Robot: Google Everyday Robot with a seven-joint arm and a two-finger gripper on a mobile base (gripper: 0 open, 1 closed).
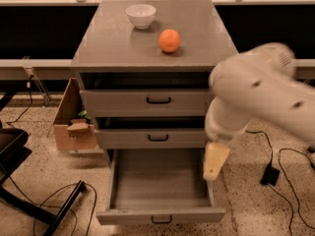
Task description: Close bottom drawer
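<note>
Most of the ground is showing as a pale speckled floor [39,146], with black cables [64,200] lying across it at the lower left and at the right. Dark panels are running along the back of the room behind a light rail.

Grey cabinet [123,48] is standing at centre, with three drawers in its front.

White arm [261,92] is extending in from the right edge, overlapping the cabinet's right side.

Bottom drawer [160,215] is standing pulled far out toward the camera, with nothing showing inside and its small black handle facing forward. Top drawer [147,102] and middle drawer [152,138] are sitting nearly in, each with a dark gap showing above its front.

Cardboard box [71,127] is resting on the floor just left of the cabinet. A black frame [15,151] is sitting at the left edge.

White bowl [141,15] is standing upright near the back of the cabinet top; an orange [169,40] is lying just right of it and nearer the camera, apart from it.

Gripper [215,161] is hanging as a pale yellowish tip over the right side of the bottom drawer, below the middle drawer's front. It is fully open; whether it is touching the drawer wall cannot be told. Nothing is visibly held.

A black adapter [269,175] is lying on the floor to the right.
</note>
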